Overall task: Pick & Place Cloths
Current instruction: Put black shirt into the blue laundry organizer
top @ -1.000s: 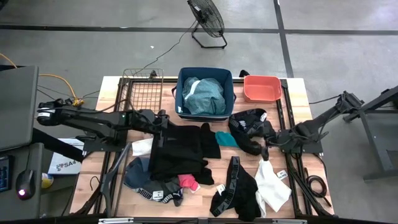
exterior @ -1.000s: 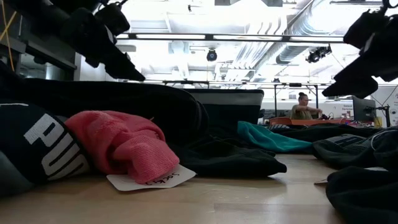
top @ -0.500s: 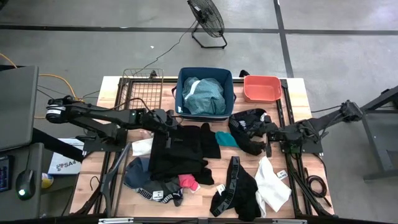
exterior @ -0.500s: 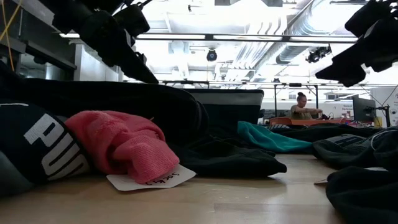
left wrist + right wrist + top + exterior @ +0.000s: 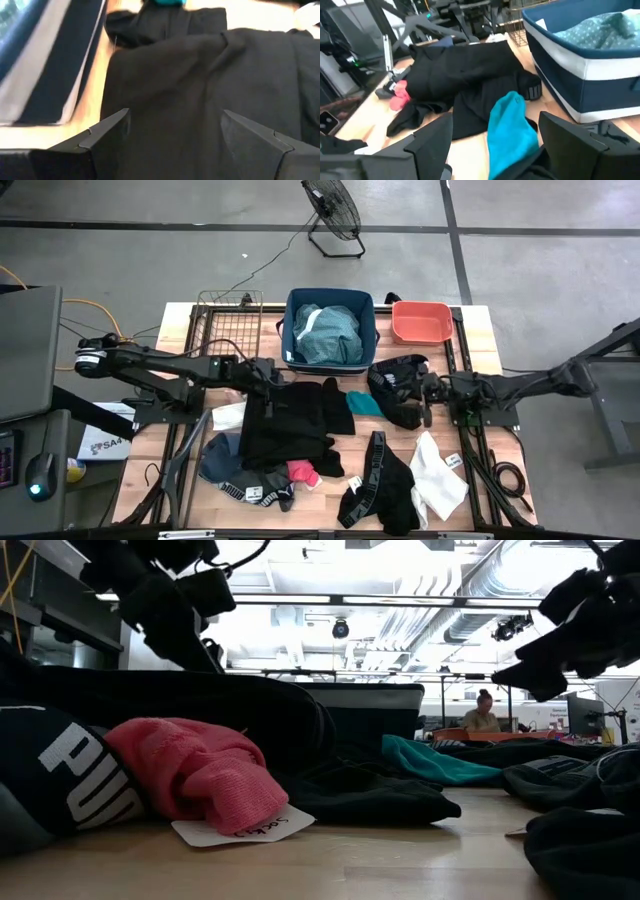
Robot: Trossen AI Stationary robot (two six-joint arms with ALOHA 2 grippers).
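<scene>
Cloths lie spread on the wooden table: a large black garment [image 5: 290, 420], a teal piece [image 5: 362, 402], a black piece with a white band [image 5: 398, 385], a white cloth [image 5: 438, 475], another black piece [image 5: 385, 490], a bright pink one [image 5: 303, 472] and a grey one [image 5: 225, 460]. My left gripper [image 5: 272, 377] is open over the large black garment's far-left corner [image 5: 170, 85]. My right gripper [image 5: 427, 395] is open above the banded black piece and faces the teal piece [image 5: 512, 130]. I cannot see either gripper touching cloth.
A blue fabric bin [image 5: 291, 330] holding a dotted teal cloth stands at the far edge, with a coral tub [image 5: 420, 335] to its right and a wire rack [image 5: 228, 330] to its left. Metal frame rails run along both table sides. A person sits far behind the table [image 5: 486, 712].
My left gripper has moved down a little, over the black garment's far-left corner. My right arm has stretched out, carrying its gripper toward the far edge and slightly left, over the banded black piece. No cloth has moved.
</scene>
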